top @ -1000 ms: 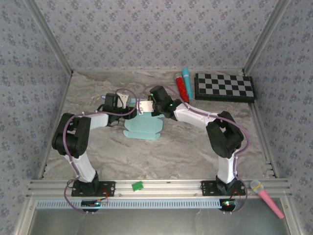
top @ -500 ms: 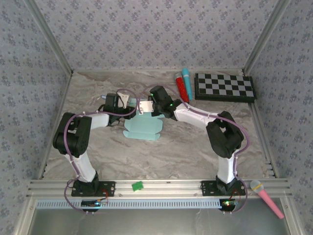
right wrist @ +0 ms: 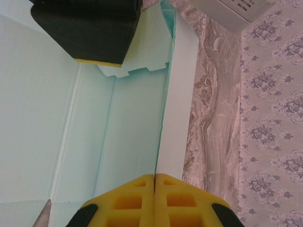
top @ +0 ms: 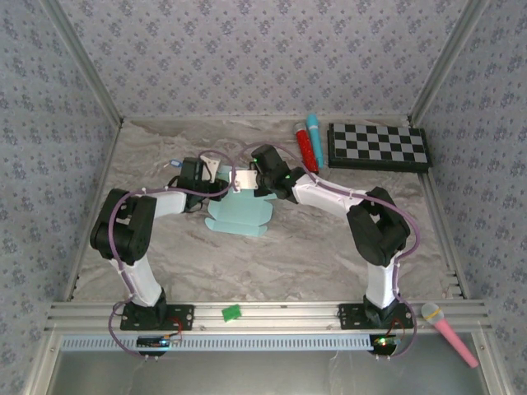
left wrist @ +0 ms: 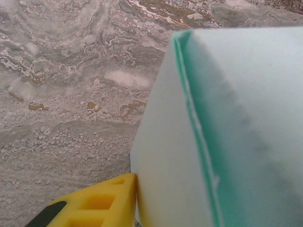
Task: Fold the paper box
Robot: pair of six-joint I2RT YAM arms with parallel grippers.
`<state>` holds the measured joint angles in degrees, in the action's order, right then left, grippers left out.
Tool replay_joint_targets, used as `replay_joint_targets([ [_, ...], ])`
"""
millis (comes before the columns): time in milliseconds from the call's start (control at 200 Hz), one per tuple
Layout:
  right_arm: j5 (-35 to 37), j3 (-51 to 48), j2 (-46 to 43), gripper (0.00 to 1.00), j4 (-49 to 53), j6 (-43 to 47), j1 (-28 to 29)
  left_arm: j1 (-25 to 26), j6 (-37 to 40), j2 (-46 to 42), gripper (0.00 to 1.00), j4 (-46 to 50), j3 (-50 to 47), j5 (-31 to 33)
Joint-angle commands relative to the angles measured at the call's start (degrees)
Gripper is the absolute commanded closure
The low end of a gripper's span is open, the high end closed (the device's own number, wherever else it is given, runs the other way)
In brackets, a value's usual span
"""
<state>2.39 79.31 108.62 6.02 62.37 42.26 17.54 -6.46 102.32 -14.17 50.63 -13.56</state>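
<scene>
The paper box [top: 239,216] is pale mint card, half folded, lying mid-table between the two arms with its near flaps flat. My left gripper [top: 221,179] reaches its far end from the left. In the left wrist view one yellow finger [left wrist: 102,203] presses against the outside of a raised wall of the paper box [left wrist: 165,156]; the other finger is hidden behind the card. My right gripper [right wrist: 155,177] is shut on the edge of an upright wall [right wrist: 177,109], and the left gripper's black finger [right wrist: 87,28] shows inside the box.
A black-and-white checkerboard [top: 379,146] lies at the back right, with a red marker [top: 305,148] and a blue marker [top: 315,134] beside it. A small green piece [top: 231,312] sits on the front rail, a pink microphone [top: 449,331] at the near right.
The left gripper's jaws have drawn together on the raised wall. The box has turned slightly, its near flaps swinging a little to the left. The right gripper stays shut.
</scene>
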Motion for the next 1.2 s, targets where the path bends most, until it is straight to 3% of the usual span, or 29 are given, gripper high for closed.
replay_joint_targets([
  [0,-3.5,-0.7,-1.5,1.0,3.4,-0.8,1.3,0.7,1.1,-1.3,0.73,-2.2,0.7,0.1],
  [65,-3.6,-0.7,-1.6,1.0,3.7,-0.7,1.3,0.7,1.4,-1.4,0.79,-2.1,0.7,0.0],
  [520,-4.0,2.0,0.5,1.0,8.2,-0.9,1.4,0.8,1.6,-2.4,0.78,-3.4,-1.0,-0.1],
  [690,-3.4,2.1,0.1,0.99,7.1,-1.7,1.6,1.2,1.5,-3.1,0.84,-3.7,-1.5,0.8],
  [759,-2.8,2.2,-0.4,0.93,5.8,-3.3,1.8,1.8,2.1,-4.0,0.94,-4.2,-2.2,2.3],
  [839,-1.7,2.0,-1.3,0.8,3.9,-5.0,2.0,2.3,2.3,-4.9,1.0,-3.5,-2.5,4.3],
  [1064,1.7,0.4,-4.4,0.5,0.0,-9.4,3.1,3.4,1.4,-8.2,1.0,-1.8,-3.7,8.7],
  [1194,2.7,-1.2,-7.5,0.43,-1.2,-13.4,3.4,3.6,-0.3,-10.0,1.0,1.1,-3.7,12.2],
])
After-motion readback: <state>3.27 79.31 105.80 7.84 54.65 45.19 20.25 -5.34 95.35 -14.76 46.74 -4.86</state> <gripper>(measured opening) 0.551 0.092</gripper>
